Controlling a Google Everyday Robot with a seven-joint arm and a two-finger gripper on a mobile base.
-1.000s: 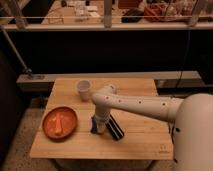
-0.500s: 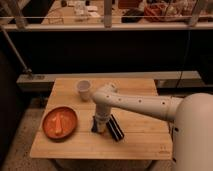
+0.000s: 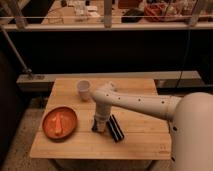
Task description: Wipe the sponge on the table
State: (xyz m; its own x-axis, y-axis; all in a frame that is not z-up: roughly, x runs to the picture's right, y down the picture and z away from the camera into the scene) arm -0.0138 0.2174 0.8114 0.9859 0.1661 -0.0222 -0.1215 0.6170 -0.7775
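The light wooden table (image 3: 140, 145) fills the middle of the camera view. My white arm reaches in from the right and bends down to the gripper (image 3: 100, 126), which points straight down at the tabletop near its centre. A small dark-blue sponge (image 3: 94, 126) lies right under the gripper, mostly hidden, with only a dark edge showing on its left side. Whether the gripper holds or just presses the sponge does not show.
A black ribbed oblong block (image 3: 116, 128) lies just right of the gripper. A round orange plate (image 3: 60, 123) with food sits at the front left. A white cup (image 3: 83, 90) stands at the back, left of my arm's elbow.
The arm's elbow has shifted slightly; the gripper stays low on the same spot over the sponge. Nothing else on the table has moved.
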